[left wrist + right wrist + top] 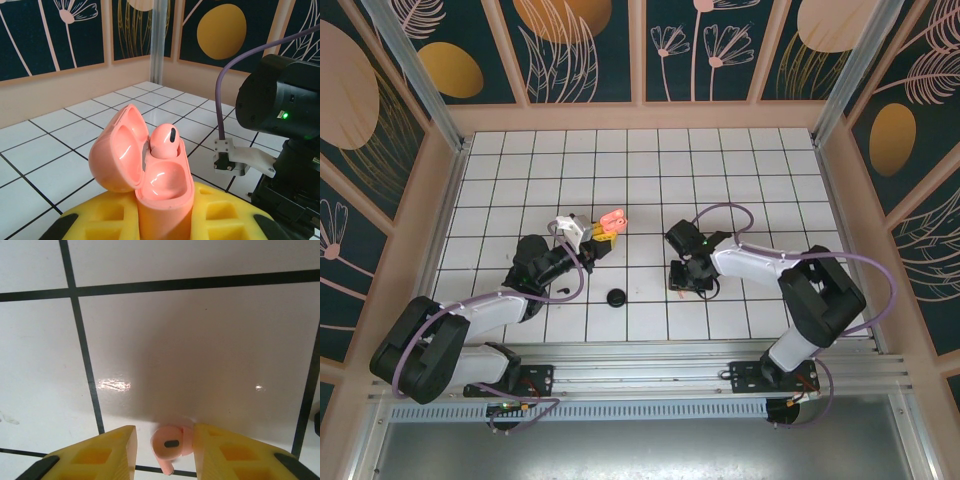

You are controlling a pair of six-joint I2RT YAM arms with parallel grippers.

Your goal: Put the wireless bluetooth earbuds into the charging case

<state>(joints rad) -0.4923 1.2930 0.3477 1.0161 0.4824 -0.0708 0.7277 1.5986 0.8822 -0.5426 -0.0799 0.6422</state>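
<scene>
Glossy salmon charging case (150, 170) is pinched by left gripper (167, 212), base cropped; rounded pink earbud (169, 444) flanked by spread right gripper (164, 432).

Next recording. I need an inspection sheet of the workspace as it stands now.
Surface: white tiled table with black grid lines.
Job's things: open charging case with one pink earbud seated in it; second pink earbud between the right fingers.
Clutter: black round disc; small dark piece nearby, too small to identify.
Grippers: left gripper shut on the case; right gripper straddles the second earbud, grip unclear.
Cables: purple cable loops over the right arm; another runs along the left arm.
Surroundings: floral panels in wooden frames wall the table.
</scene>
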